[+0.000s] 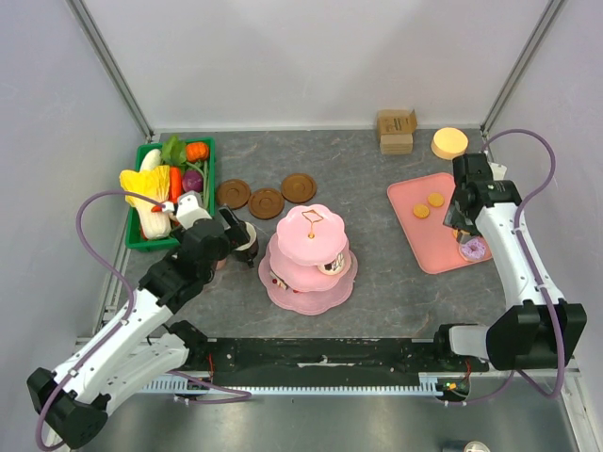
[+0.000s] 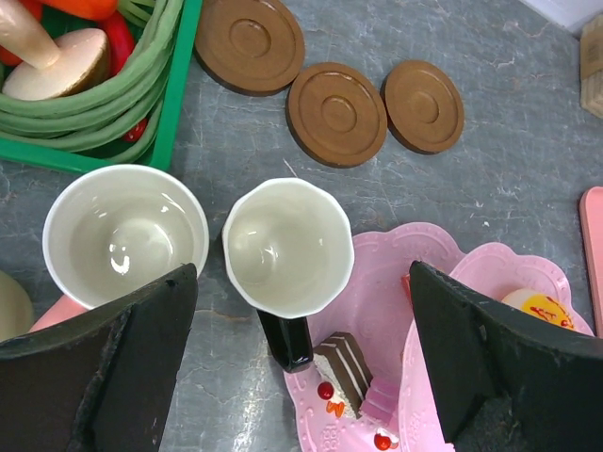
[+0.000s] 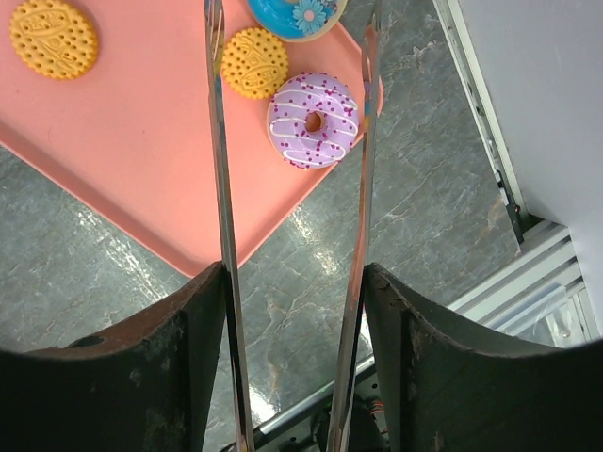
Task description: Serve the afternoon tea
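My left gripper (image 2: pixel 301 282) is open and hangs above a dark mug (image 2: pixel 287 247) with a white inside and a black handle. That mug stands beside the pink tiered stand (image 1: pixel 311 247). A pink mug (image 2: pixel 124 234) stands to its left. A chocolate cake slice (image 2: pixel 344 369) lies on the stand's bottom tier. Three brown saucers (image 1: pixel 266 202) lie behind the mugs. My right gripper (image 3: pixel 294 282) is part open around metal tongs (image 3: pixel 221 188). Their spread arms reach either side of a purple donut (image 3: pixel 313 120) on the pink tray (image 3: pixel 141 169). Orange biscuits (image 3: pixel 54 38) and a blue donut (image 3: pixel 294 14) also lie there.
A green basket (image 1: pixel 135 226) of toy vegetables sits at the left. Small cardboard boxes (image 1: pixel 396 130) and a yellow disc (image 1: pixel 449 142) stand at the back right. White walls enclose the table, and a metal rail runs along its right edge.
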